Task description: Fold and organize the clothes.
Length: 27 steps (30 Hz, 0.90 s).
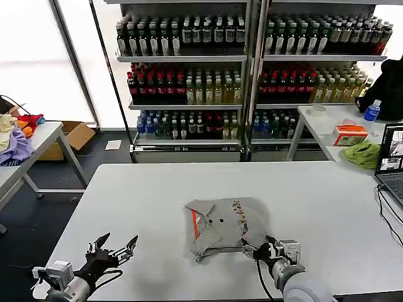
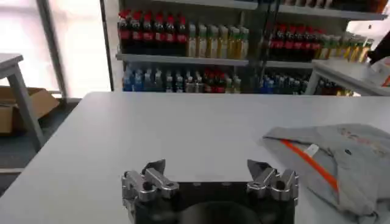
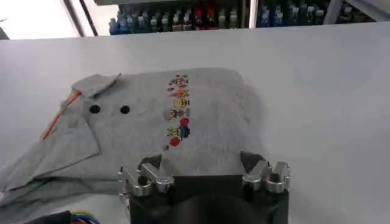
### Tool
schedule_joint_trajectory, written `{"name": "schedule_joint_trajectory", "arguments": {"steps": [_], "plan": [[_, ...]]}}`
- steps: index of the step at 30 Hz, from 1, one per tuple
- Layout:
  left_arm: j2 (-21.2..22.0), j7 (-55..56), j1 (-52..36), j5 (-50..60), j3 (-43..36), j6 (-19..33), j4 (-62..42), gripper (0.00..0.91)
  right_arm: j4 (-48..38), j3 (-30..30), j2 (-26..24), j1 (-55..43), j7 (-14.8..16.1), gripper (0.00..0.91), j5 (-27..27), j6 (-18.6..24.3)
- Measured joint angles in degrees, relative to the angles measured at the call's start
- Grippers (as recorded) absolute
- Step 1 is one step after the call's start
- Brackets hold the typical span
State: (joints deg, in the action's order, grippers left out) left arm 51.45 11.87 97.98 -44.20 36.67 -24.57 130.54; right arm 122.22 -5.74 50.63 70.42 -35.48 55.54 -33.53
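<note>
Low at the table's (image 1: 157,195) near edge, the left gripper (image 1: 114,247) hovers with fingers apart, well clear of the shirt (image 1: 223,223). That folded grey shirt lies mid-table, and the right gripper (image 1: 264,250) sits at its near edge, fingers spread, gripping nothing.

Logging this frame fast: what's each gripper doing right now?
Left gripper: open, holding nothing, over the table left of the grey shirt.
Right gripper: open, holding nothing, at the shirt's near edge.
</note>
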Motion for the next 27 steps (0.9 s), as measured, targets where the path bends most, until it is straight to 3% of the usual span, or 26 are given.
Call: {"name": "schedule_joint_trajectory", "arguments": {"steps": [6, 19, 27], "plan": [[0.9, 0.2, -0.6, -0.2, 1.2, 0.7, 0.9, 0.907, 2.0, -2.4, -0.1, 0.4, 1.0, 0.907, -1.5, 0.2], [7.9, 0.5, -4.9, 2.7, 2.7, 4.8, 1.3, 0.907, 2.0, -18.1, 0.2, 4.6, 7.3, 0.907, -17.1, 3.0], [10.2, -0.2, -7.3, 5.3, 1.8, 6.0, -0.7, 0.907, 0.8, -24.3, 3.4, 7.3, 8.5, 0.907, -20.5, 4.8]]}}
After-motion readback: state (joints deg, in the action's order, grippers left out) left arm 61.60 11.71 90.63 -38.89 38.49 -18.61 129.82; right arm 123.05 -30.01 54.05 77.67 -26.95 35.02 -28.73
